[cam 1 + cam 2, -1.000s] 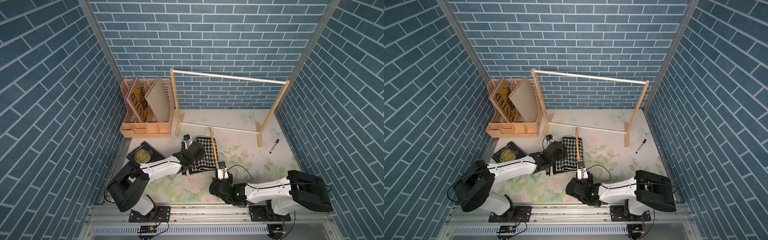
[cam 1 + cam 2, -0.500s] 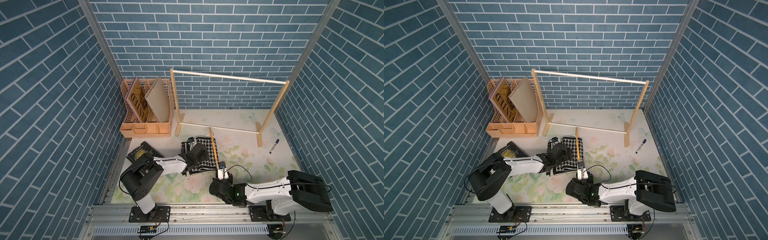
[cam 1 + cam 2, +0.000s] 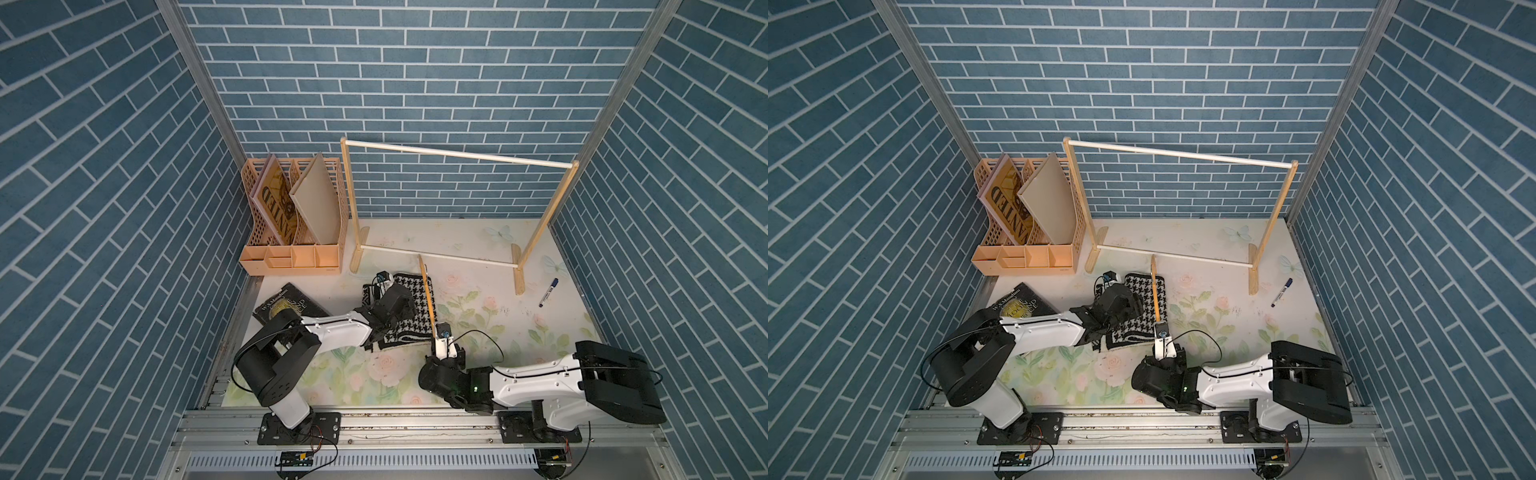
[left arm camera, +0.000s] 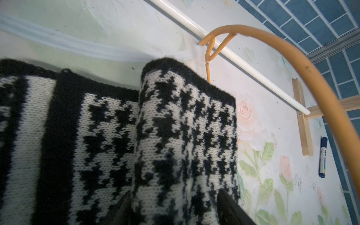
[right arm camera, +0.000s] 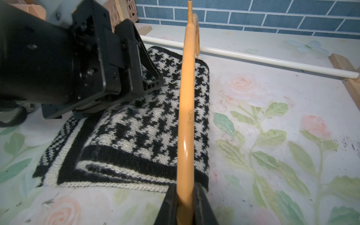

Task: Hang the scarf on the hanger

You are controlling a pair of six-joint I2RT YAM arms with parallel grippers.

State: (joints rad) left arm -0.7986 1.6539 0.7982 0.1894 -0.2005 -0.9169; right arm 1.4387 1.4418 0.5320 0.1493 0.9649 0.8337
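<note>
**Jaws closing on scarf fold, hanger held on edge before the rack**

The wooden rail rack (image 3: 457,156) stands at the back of the floral table (image 3: 498,332). The scarf (image 3: 419,307) lies folded just in front of the rack's lower bar, towards the post beside the peach lattice organiser (image 3: 291,262). A dark book (image 3: 286,307) lies in front of that organiser, and a marker pen (image 3: 548,292) lies near the rack's other foot.

In both top views the left arm's wrist covers much of the scarf (image 3: 1142,328). The hanger (image 3: 428,299) stands on edge over the cloth's outer side, its far tip close to the rack's lower bar.

The scarf is a fuzzy houndstooth knit with black edging. The hanger is smooth, glossy and arched, and its thin crossbar disappears behind the cloth.

The left gripper (image 4: 174,191) has its jaws set on either side of a raised fold, closing on it. Only its finger stubs show — the rest is cut off. The right gripper (image 5: 185,187) is pressed onto the hanger's near end. The hook is hard to make out.
</note>
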